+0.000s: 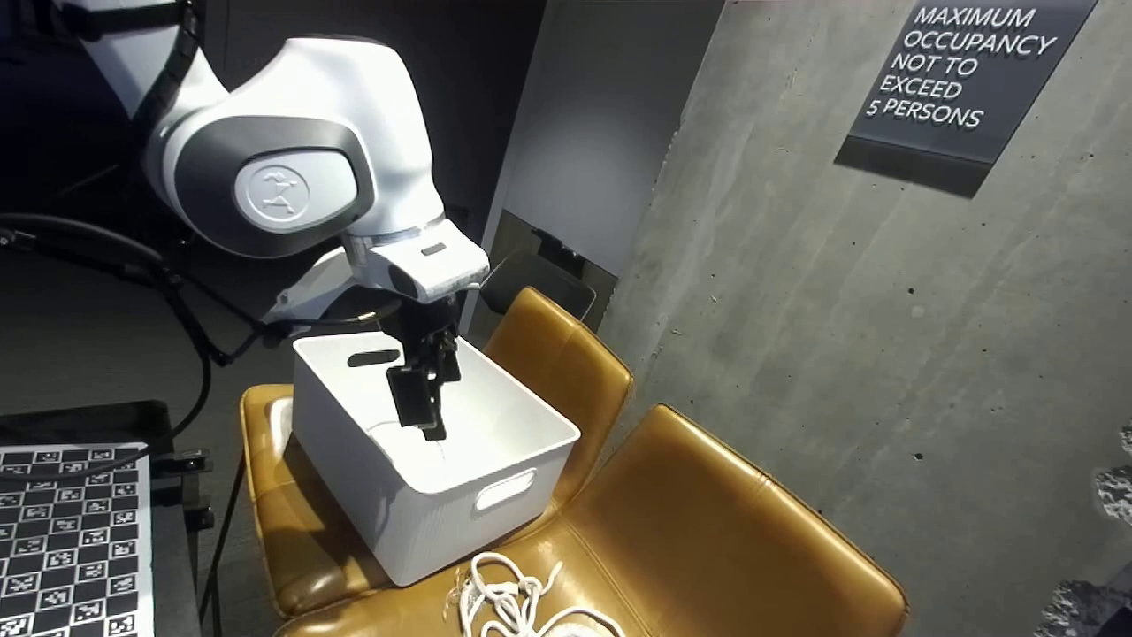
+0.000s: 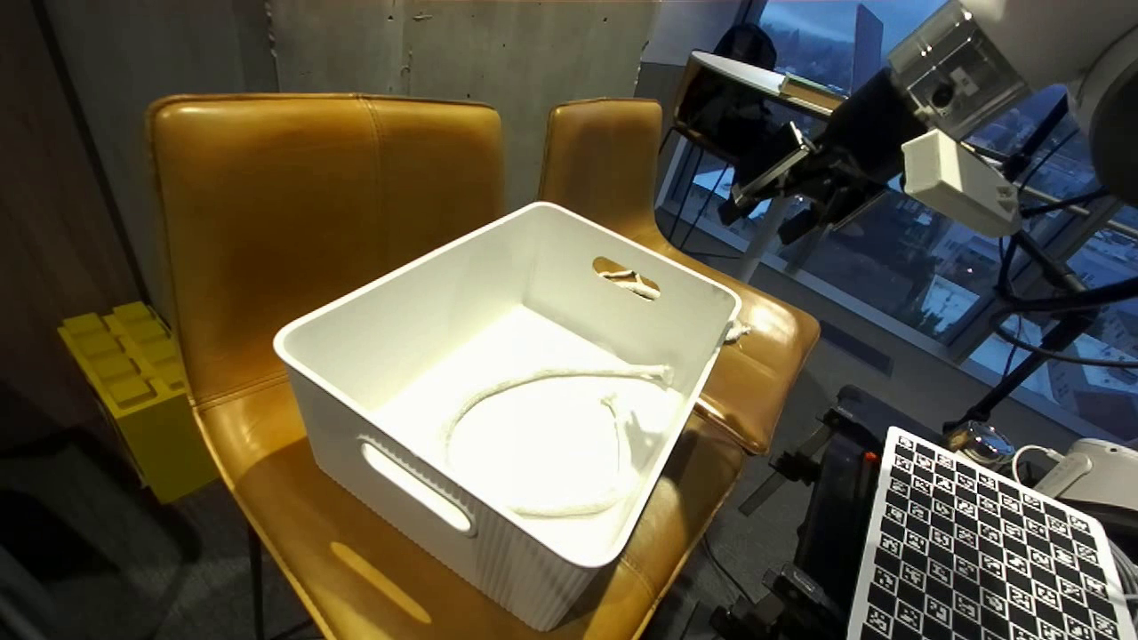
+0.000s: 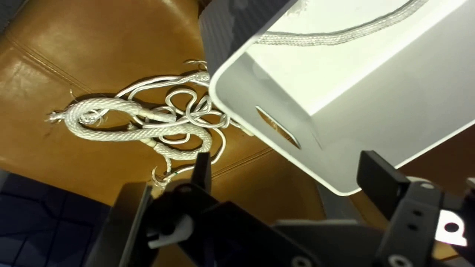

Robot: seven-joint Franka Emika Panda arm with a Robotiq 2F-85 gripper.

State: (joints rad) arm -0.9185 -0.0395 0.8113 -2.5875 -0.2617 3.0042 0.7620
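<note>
My gripper (image 3: 285, 159) stands open in the wrist view, its two black fingers far apart with nothing held between them. A white box (image 3: 389, 92) lies below, one rim corner showing between the fingers. An exterior view has the gripper (image 2: 763, 222) raised in the air past the box (image 2: 520, 556), touching nothing. Inside the box a pale rope (image 2: 569, 372) curves across the floor. A tangle of thick and thin white ropes (image 3: 111, 135) lies on the tan seat outside the box, against its handle end.
Tan leather chairs (image 1: 734, 513) stand side by side, with the box on one seat. A patterned marker board (image 2: 978, 551) lies on a dark stand near the arm base. Black cables (image 1: 199, 345) hang beside the arm. A yellow block (image 2: 142, 400) and a concrete wall (image 1: 840, 310) stand behind.
</note>
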